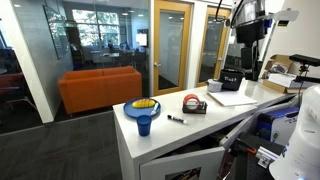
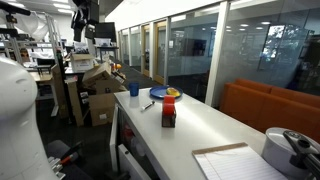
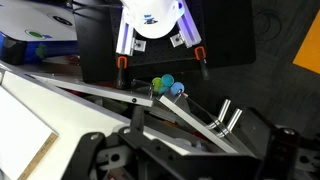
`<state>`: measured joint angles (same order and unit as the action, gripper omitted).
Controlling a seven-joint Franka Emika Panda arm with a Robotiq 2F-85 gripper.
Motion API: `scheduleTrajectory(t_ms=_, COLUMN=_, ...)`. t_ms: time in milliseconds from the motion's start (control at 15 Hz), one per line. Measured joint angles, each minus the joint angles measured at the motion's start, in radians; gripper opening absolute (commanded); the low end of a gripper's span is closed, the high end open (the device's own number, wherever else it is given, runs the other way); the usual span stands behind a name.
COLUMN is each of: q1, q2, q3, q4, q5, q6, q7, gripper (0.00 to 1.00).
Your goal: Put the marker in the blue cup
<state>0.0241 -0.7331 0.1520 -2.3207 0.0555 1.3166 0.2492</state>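
The marker (image 1: 176, 119) is a thin black stick lying flat on the white table (image 1: 200, 125); it also shows in an exterior view (image 2: 148, 105). The blue cup (image 1: 145, 123) stands upright near the table's end, a short way from the marker, and shows in both exterior views (image 2: 134, 89). My gripper (image 1: 250, 68) hangs high above the other end of the table, far from both, and appears small in an exterior view (image 2: 79, 34). In the wrist view its dark jaws (image 3: 190, 160) look spread apart and empty. Neither cup nor marker shows in the wrist view.
A blue plate with a yellow item on it sits right behind the cup. A red and black tape dispenser (image 1: 194, 103) stands mid-table. A paper pad (image 1: 232, 97) lies under the arm. An orange sofa (image 1: 98, 88) and glass walls lie beyond the table.
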Motion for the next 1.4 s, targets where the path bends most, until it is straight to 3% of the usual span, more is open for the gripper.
scheduleTrajectory(t_ms=1067, q1=0.0, q2=0.002, q3=0.001, q4=0.0, q5=0.0, q6=0.003, q7=0.0, gripper=1.0)
scheduleTrajectory(t_ms=1400, q1=0.005, q2=0.121, q3=0.059, q4=-0.001, q5=0.039, q6=0.143, q7=0.044, gripper=1.0)
